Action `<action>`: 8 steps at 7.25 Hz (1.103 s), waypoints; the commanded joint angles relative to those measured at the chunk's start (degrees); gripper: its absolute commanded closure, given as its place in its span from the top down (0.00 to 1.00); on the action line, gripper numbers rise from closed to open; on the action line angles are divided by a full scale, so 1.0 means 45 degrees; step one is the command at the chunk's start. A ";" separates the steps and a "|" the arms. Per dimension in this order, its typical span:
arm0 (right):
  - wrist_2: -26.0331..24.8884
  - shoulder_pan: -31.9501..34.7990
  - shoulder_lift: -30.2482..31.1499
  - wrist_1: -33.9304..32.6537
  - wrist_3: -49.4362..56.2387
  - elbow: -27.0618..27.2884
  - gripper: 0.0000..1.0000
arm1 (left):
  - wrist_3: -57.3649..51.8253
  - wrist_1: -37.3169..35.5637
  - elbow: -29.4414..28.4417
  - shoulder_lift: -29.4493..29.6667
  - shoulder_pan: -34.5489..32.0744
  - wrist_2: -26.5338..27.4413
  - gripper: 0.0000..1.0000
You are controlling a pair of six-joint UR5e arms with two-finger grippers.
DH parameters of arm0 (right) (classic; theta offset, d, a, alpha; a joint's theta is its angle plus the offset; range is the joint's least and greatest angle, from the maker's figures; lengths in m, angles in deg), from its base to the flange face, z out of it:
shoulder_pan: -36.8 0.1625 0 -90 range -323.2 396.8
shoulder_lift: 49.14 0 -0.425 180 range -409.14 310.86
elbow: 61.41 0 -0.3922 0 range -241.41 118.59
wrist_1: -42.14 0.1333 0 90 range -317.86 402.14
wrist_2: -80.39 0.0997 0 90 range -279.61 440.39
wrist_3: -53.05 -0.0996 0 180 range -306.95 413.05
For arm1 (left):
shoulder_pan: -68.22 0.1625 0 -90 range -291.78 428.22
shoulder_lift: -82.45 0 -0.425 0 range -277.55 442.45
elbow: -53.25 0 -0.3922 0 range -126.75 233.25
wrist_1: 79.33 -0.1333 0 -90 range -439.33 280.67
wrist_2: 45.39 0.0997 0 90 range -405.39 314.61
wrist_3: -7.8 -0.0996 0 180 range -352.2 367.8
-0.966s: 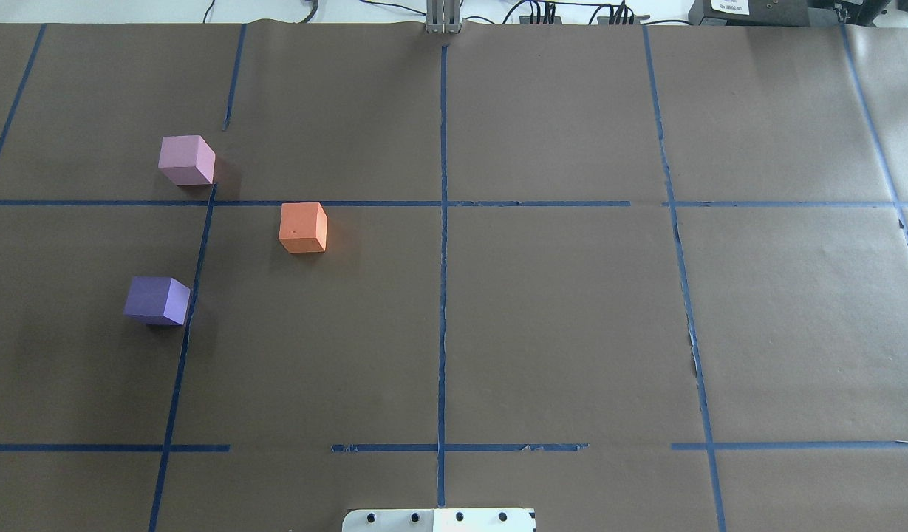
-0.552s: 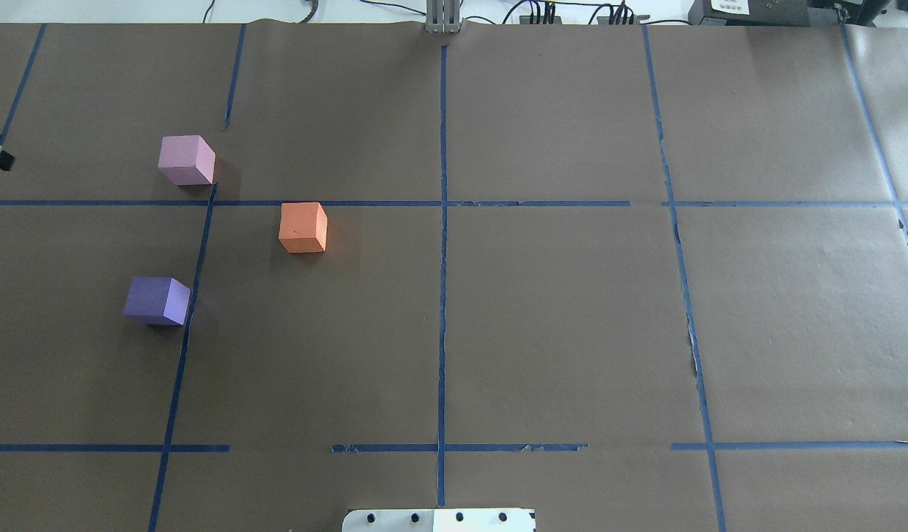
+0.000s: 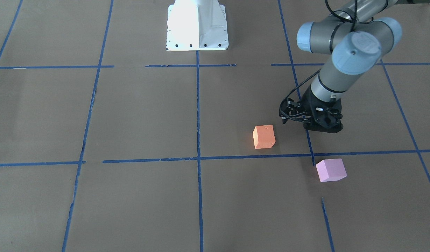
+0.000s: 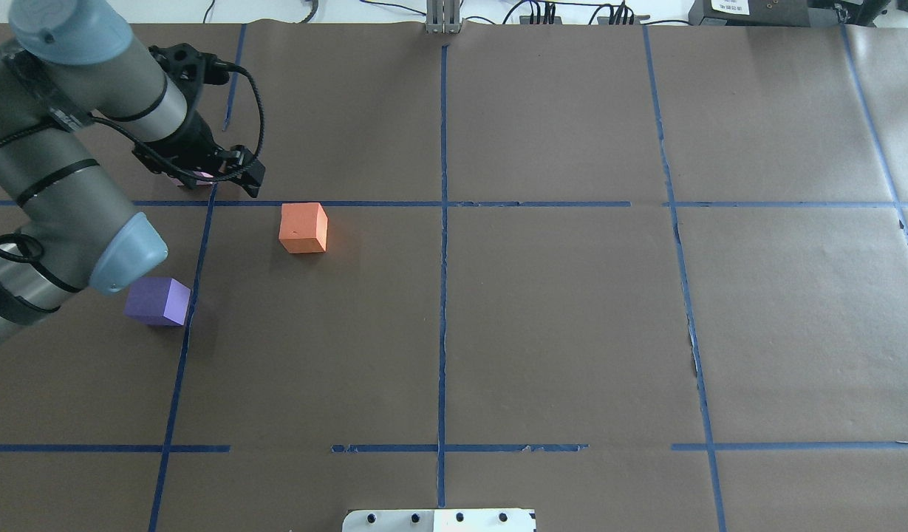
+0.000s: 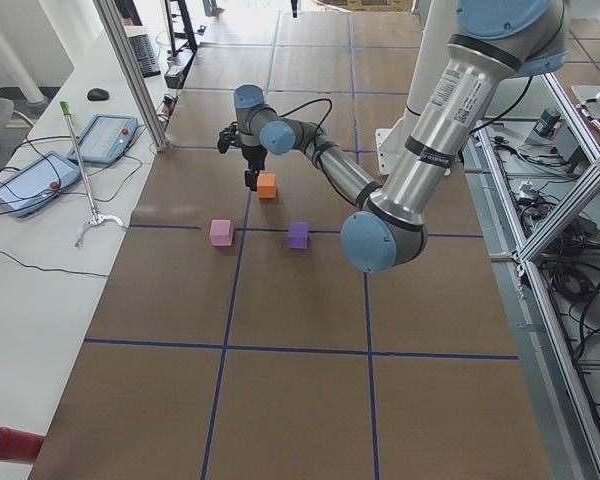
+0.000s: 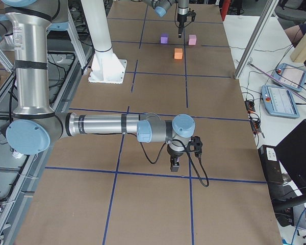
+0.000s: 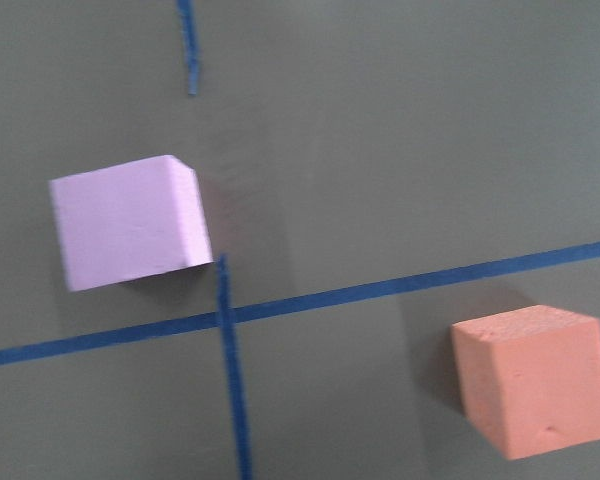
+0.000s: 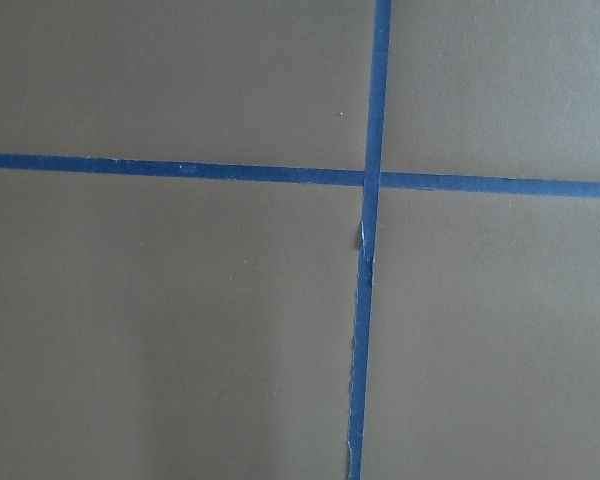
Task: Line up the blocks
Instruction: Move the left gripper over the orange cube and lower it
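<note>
Three cubes sit on the brown paper in the table's left half. The orange block [image 4: 304,227] is nearest the middle, the purple block [image 4: 158,301] closer to the robot, and the pink block [image 3: 331,169] farther away. My left gripper [image 3: 322,123] hangs above the table between them, points down, touches none, and mostly covers the pink block in the overhead view. I cannot tell whether it is open. The left wrist view shows the pink block [image 7: 130,222] and the orange block [image 7: 535,380] below. The front view hides the purple block. My right gripper [image 6: 174,164] shows clearly only in the right side view.
Blue tape lines [image 4: 442,295] divide the paper into squares. The white robot base [image 3: 197,28] stands at the near middle edge. A grey post [image 4: 442,18] stands at the far edge. My right arm reaches low over the table's right end, above a tape crossing [image 8: 370,180].
My left arm has swung in from the overhead view's left edge and now hangs over the table between the blocks. The three blocks have not moved.
</note>
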 commanded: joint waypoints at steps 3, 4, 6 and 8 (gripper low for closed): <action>0.0000 0.0000 0.0000 0.0000 0.0000 0.0000 1.00 | 0.2720 0.0064 -0.0946 0.1111 0.0898 0.0506 1.00; 0.0000 0.0000 0.0000 0.0000 0.0000 0.0000 1.00 | 0.2935 0.0586 -0.1664 0.1188 0.0917 0.0506 1.00; 0.0000 0.0000 0.0000 -0.0019 0.0000 0.0000 1.00 | 0.4611 0.1467 -0.1983 0.1189 0.1288 0.0506 1.00; 0.0000 0.0000 0.0000 -0.0019 0.0000 0.0000 1.00 | 0.4578 0.1896 -0.2508 0.1092 0.1696 0.0564 1.00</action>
